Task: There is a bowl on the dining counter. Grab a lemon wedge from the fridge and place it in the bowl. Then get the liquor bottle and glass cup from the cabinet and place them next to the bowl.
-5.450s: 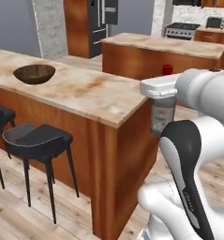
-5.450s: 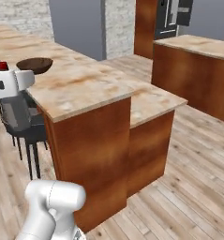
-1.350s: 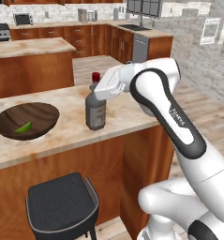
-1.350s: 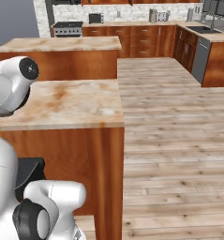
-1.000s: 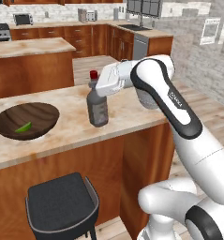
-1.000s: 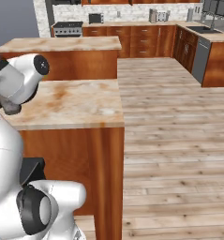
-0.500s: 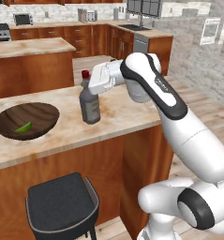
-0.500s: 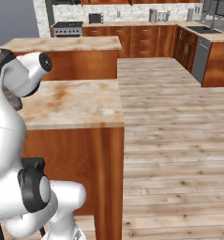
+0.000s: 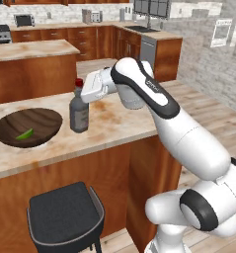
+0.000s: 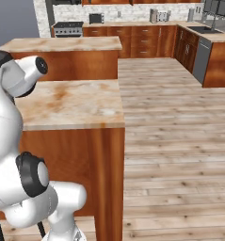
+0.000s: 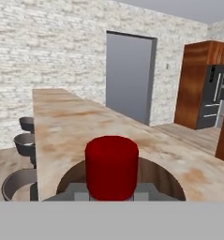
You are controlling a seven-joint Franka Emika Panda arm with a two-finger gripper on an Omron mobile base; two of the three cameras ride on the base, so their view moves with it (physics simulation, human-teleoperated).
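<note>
On the marble surface (image 9: 114,126) the liquor bottle (image 9: 79,111) stands just beside the bowl (image 9: 28,127), which holds a lemon wedge (image 9: 24,134). The hand (image 9: 83,92) pinches the bottle's neck. Probably next it must release, then fetch the glass cup.

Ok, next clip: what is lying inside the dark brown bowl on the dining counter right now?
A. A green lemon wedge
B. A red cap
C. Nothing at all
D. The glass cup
A. In the left base view a small green lemon wedge lies inside the bowl, while the liquor bottle stands on the dining counter just beside it.
</note>
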